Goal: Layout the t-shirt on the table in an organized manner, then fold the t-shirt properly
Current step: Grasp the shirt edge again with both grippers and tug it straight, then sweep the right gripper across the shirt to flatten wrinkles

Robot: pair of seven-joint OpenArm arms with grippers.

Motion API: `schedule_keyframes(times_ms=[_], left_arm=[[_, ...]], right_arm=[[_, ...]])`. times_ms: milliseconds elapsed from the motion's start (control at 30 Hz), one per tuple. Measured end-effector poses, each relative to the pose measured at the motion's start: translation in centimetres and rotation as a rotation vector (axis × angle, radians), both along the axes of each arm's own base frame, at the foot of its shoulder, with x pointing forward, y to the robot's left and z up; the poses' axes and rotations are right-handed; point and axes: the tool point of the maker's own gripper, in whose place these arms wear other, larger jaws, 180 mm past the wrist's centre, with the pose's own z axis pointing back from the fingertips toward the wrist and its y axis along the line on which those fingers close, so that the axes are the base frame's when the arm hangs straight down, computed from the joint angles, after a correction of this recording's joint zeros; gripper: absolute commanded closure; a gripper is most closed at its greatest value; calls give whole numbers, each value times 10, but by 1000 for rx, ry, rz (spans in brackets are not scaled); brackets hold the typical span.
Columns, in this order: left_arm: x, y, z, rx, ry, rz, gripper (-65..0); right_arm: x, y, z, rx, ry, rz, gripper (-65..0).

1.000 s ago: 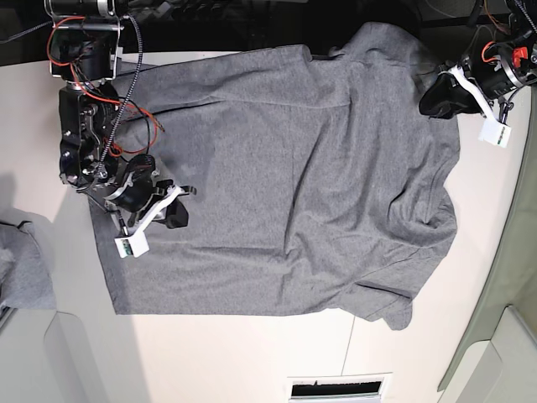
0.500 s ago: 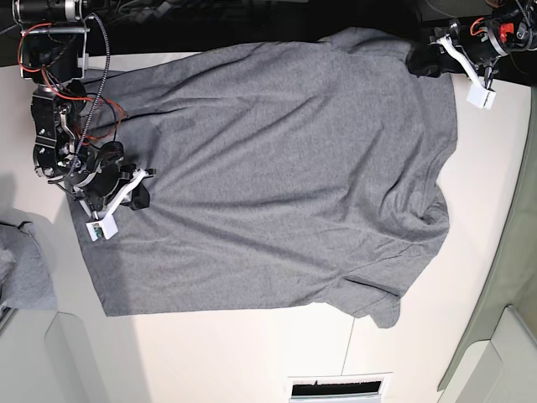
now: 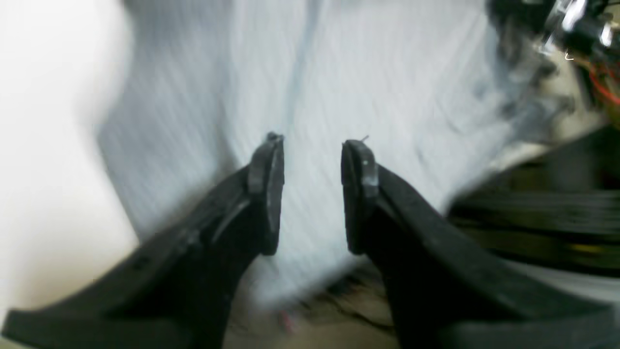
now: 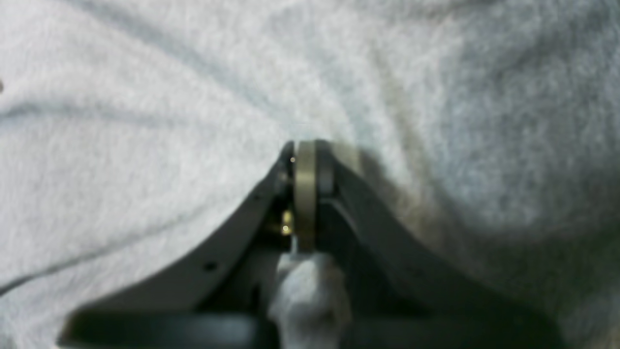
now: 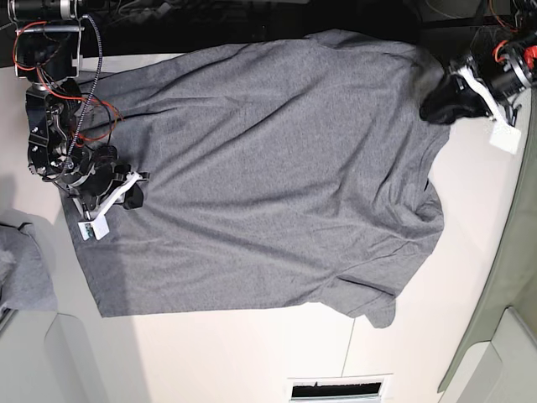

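Observation:
The heather-grey t-shirt [image 5: 277, 168] lies spread over the white table [image 5: 474, 252], hem at the left, one sleeve [image 5: 382, 309] at the lower right. My right gripper [image 5: 132, 195] sits on the shirt's left part. In the right wrist view it [image 4: 305, 150] is shut, with grey cloth [image 4: 145, 121] bunched in the jaws. My left gripper [image 5: 438, 105] is at the shirt's upper right edge. In the left wrist view it [image 3: 312, 160] is open, with the blurred shirt [image 3: 387, 72] beyond the fingers.
A smaller bunch of grey cloth [image 5: 21, 269] lies at the left edge. A dark slot [image 5: 340, 389] is at the front edge. A thin seam [image 5: 351, 340] crosses the table. The dark back edge [image 5: 252, 21] runs along the top, with cables by the right arm's base [image 5: 50, 75].
The shirt has been drawn left and flatter. My right gripper moved left with the cloth. My left gripper rose a little and is still near the shirt's upper right edge.

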Motion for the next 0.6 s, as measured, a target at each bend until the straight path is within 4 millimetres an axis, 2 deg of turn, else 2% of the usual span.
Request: schedule_keyframes(times_ms=[67, 167, 300, 400, 500, 600], left_arm=[[30, 14, 16, 84, -101, 1, -210], [71, 31, 32, 223, -221, -6, -210], [122, 41, 32, 315, -260, -12, -210], [155, 41, 17, 373, -245, -51, -210], [179, 44, -9, 405, -188, -47, -210], [199, 52, -32, 462, -148, -19, -210]], right_arm=[[0, 6, 8, 22, 12, 14, 0], [7, 21, 32, 90, -12, 33, 0], [9, 59, 64, 180, -74, 117, 0], [0, 103, 70, 271, -52, 172, 0], [-13, 163, 73, 341, -40, 274, 0], [-36, 222, 67, 297, -24, 422, 0]])
